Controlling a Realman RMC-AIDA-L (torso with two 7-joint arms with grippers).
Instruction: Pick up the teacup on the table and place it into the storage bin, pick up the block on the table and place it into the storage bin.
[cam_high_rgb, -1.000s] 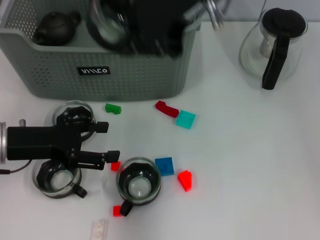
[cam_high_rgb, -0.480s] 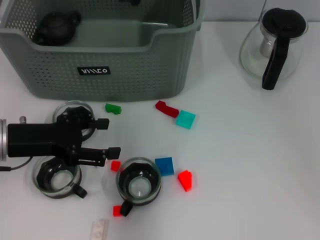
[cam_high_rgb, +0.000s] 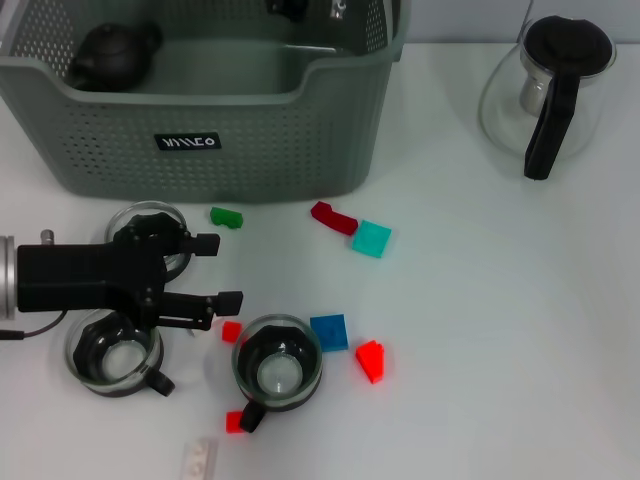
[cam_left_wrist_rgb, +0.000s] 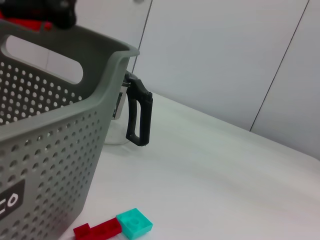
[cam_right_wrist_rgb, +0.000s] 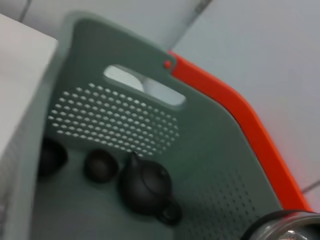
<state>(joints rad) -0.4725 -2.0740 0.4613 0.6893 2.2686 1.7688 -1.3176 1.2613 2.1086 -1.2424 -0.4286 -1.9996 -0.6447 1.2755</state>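
Note:
The grey-green storage bin (cam_high_rgb: 230, 150) stands at the back left, also seen as a perforated wall (cam_left_wrist_rgb: 55, 145) and from inside (cam_right_wrist_rgb: 115, 120). Three glass teacups rest on the table: one (cam_high_rgb: 277, 367) at the front centre, one (cam_high_rgb: 113, 353) at the front left, one (cam_high_rgb: 148, 228) partly under my left gripper (cam_high_rgb: 217, 271). That gripper is open and low, its fingers pointing right, with a small red block (cam_high_rgb: 231, 331) just beyond. My right gripper (cam_high_rgb: 300, 6) shows only as dark parts over the bin's back edge. A glass rim (cam_right_wrist_rgb: 280, 227) sits close to its camera.
Loose blocks lie about: green (cam_high_rgb: 226, 216), red (cam_high_rgb: 333, 217) (cam_left_wrist_rgb: 97, 231), teal (cam_high_rgb: 371, 239) (cam_left_wrist_rgb: 134, 223), blue (cam_high_rgb: 328, 331), red (cam_high_rgb: 370, 360), small red (cam_high_rgb: 234, 421). A glass pot (cam_high_rgb: 550, 90) (cam_left_wrist_rgb: 138, 117) stands back right. A dark teapot (cam_high_rgb: 115, 55) (cam_right_wrist_rgb: 145, 190) sits in the bin.
The right arm, blurred with a glass cup over the bin a second ago, has pulled back to the top edge. My left gripper has crept slightly right.

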